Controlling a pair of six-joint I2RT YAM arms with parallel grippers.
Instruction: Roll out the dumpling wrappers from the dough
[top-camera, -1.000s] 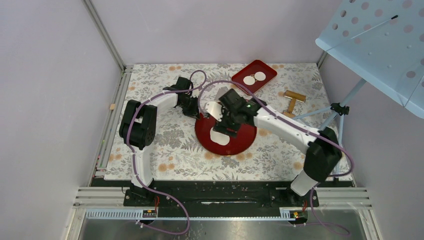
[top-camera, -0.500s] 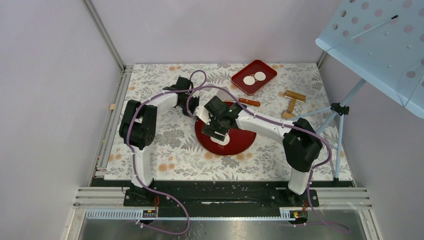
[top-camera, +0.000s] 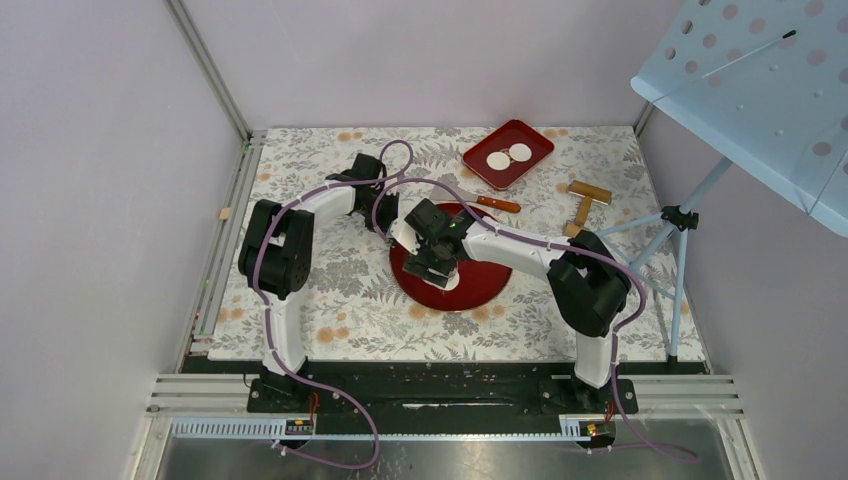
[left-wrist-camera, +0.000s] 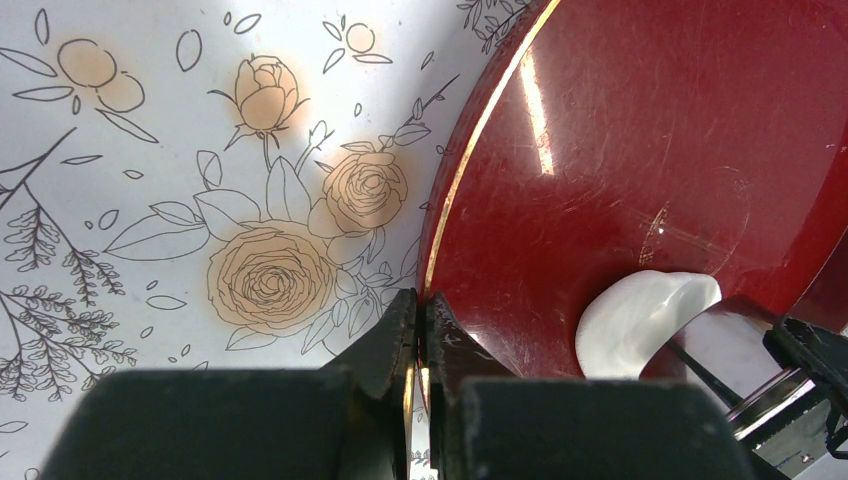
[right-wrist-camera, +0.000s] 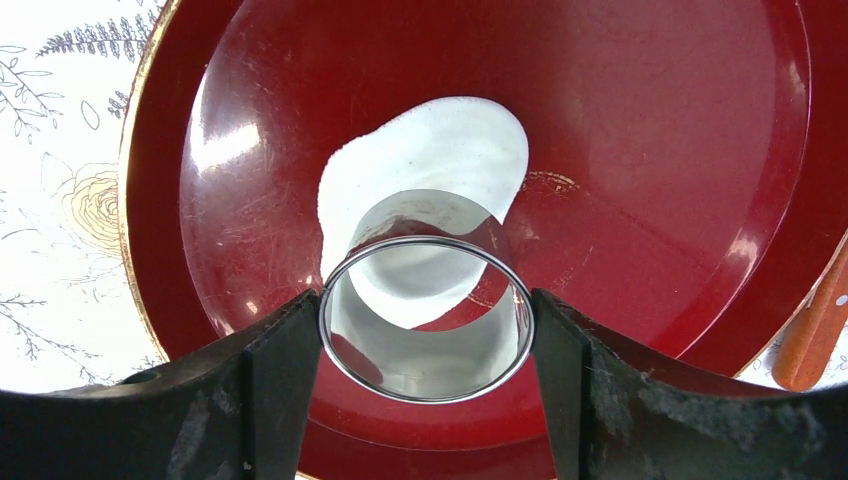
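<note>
Plate (top-camera: 485, 285), round and red, lies on the flowered cloth (top-camera: 330, 290); a smaller red tray (top-camera: 522, 132) stands beyond it. Closed tight, the left gripper (left-wrist-camera: 420, 335) pinches the plate's rim. The right gripper (right-wrist-camera: 425, 330) clamps a metal ring (right-wrist-camera: 425, 385) between its fingers (right-wrist-camera: 270, 370) over the plate. The dough (right-wrist-camera: 440, 150) lies flat beneath and just beyond the ring. Two wrappers (top-camera: 498, 160) rest in the tray.

You have two dumpling wrappers (top-camera: 498, 160) and one small red tray (top-camera: 512, 132) to count. Add one patch of dough (right-wrist-camera: 430, 170), one metal ring cutter (right-wrist-camera: 425, 365), one round red plate (top-camera: 490, 282), one orange-handled tool (top-camera: 498, 204) and one wooden T-shaped roller (top-camera: 585, 200).
</note>
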